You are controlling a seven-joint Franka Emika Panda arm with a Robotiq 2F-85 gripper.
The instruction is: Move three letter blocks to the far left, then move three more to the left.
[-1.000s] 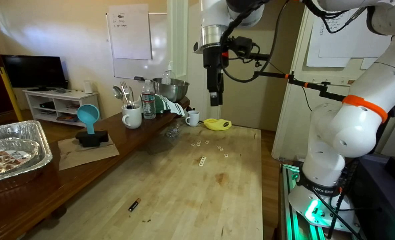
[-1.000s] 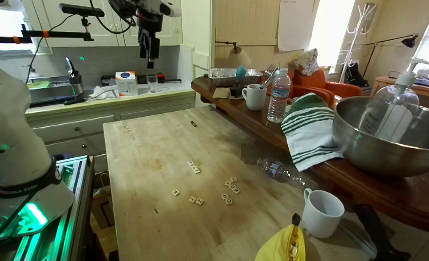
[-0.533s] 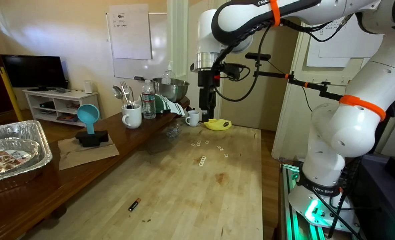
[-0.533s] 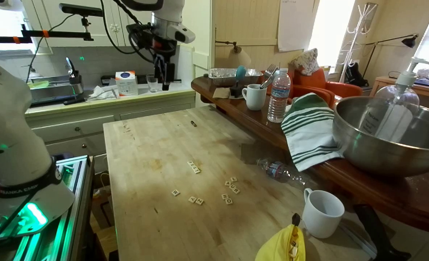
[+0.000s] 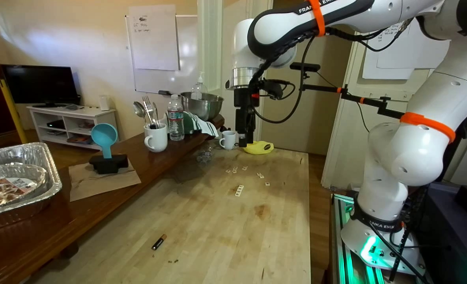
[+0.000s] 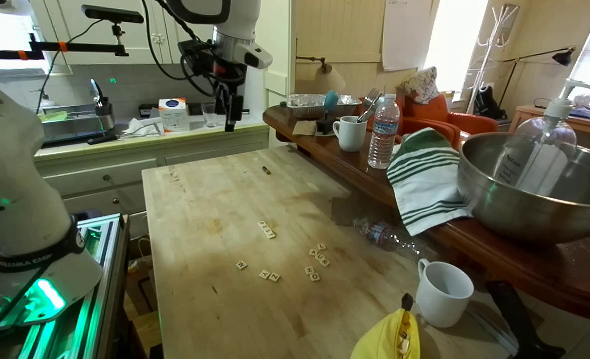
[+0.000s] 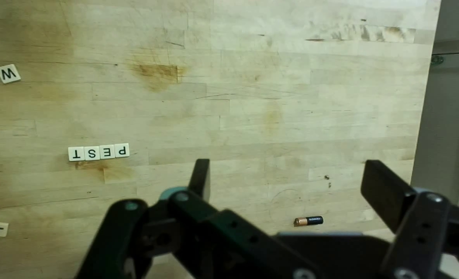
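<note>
The pincer (image 7: 287, 172) hangs spread wide and empty above the bench (image 7: 252, 124); in the wrist view, letter blocks (image 7: 107, 152) lie toward its nine o'clock, both three-block moves seemingly undone.

I see whitish letter blocks (image 6: 266, 230) flat on the desk (image 6: 200, 319), black letters up. Four in a touching row (image 7: 101, 152) spell PEST; W (image 7: 8, 73) lies alone nearer the long edge on my side, a pair (image 6: 274, 277) near it, six more (image 6: 319, 257) nearer the opposite edge.
</note>
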